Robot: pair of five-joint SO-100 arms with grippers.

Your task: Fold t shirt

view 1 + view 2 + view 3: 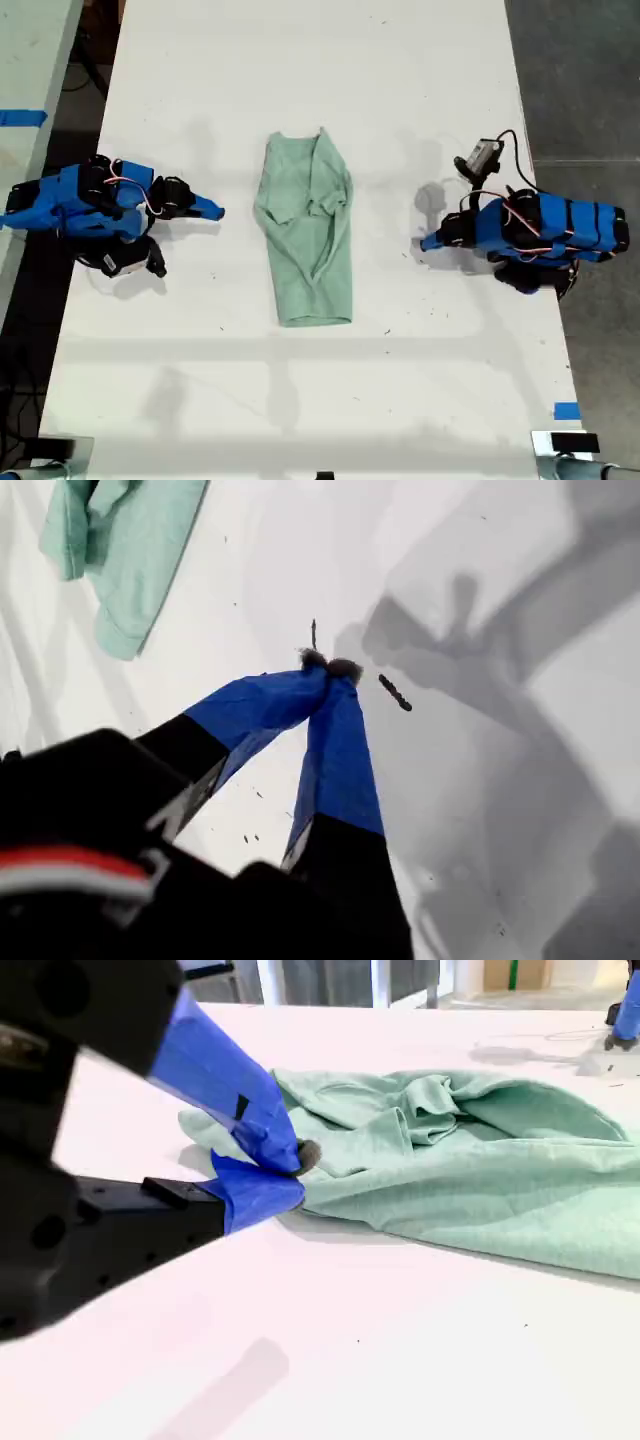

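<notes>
Shirt (307,232) lying narrow and rumpled mid-table (300,400), apart from my first gripper (328,665) and my second gripper (290,1175), both pressed together and empty; loose folds may spring open if one layer snags

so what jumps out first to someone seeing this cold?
The pale green shirt lies wrinkled in the middle of the white table, already narrowed to a long strip. One blue arm sits at the exterior view's left and another blue arm at its right, both pointing at the shirt without touching it. My first gripper and my second gripper are shut and empty.
</notes>
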